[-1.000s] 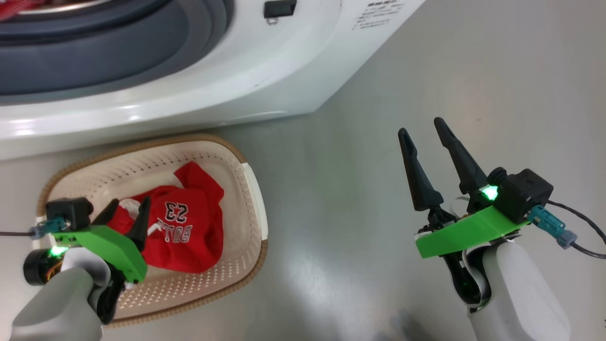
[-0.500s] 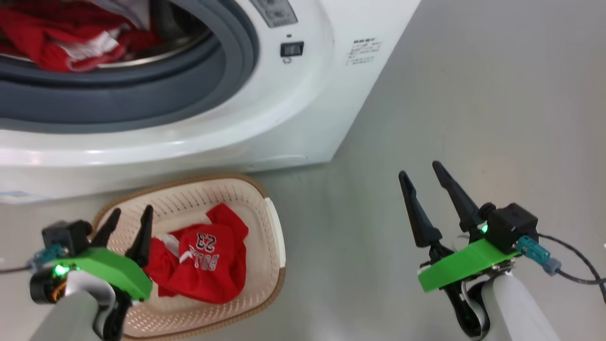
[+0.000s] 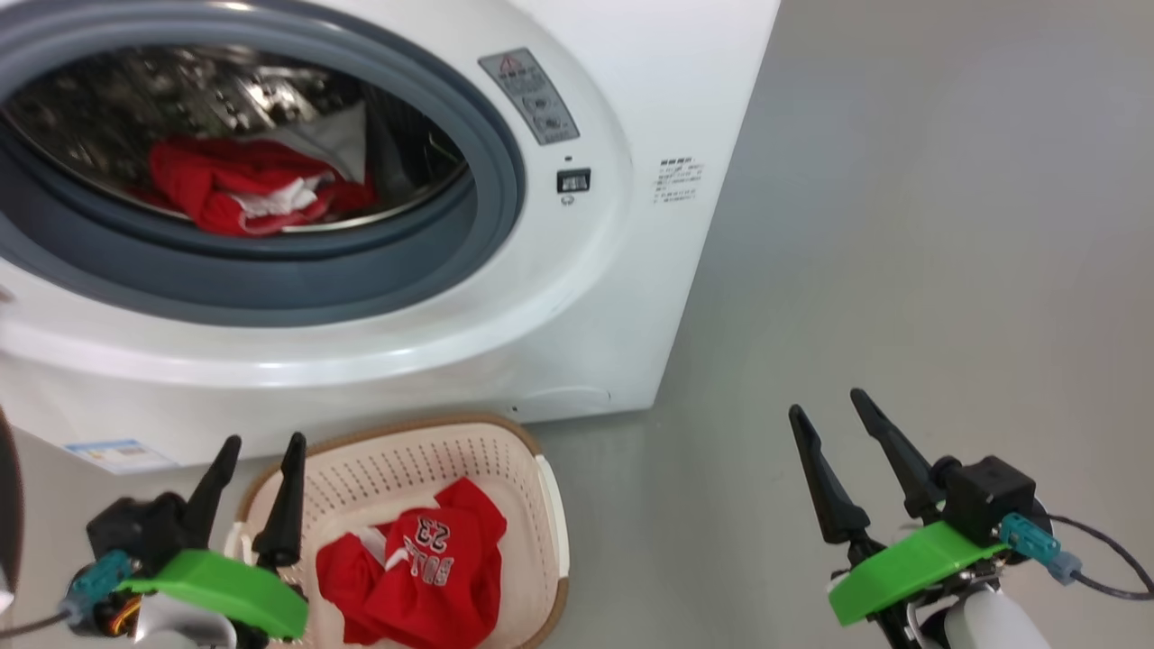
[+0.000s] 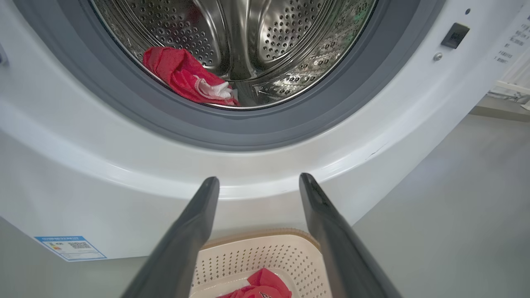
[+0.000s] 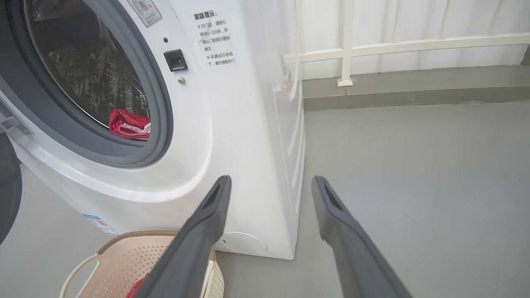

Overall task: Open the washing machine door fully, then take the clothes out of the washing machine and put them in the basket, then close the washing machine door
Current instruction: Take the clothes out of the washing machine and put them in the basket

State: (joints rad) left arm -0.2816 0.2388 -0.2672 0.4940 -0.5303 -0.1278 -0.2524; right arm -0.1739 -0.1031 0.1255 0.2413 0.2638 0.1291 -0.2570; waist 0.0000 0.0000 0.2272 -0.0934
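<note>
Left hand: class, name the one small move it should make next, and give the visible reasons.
Probably reach the left hand forward and up into the washing machine, toward the red clothes lying there. The hand is open and empty, one jersey lies in the basket, and the opening looks unobstructed.

Door (image 5: 7, 186) cropped (left edge) — label (image 4: 70, 247) unreadable.
</note>
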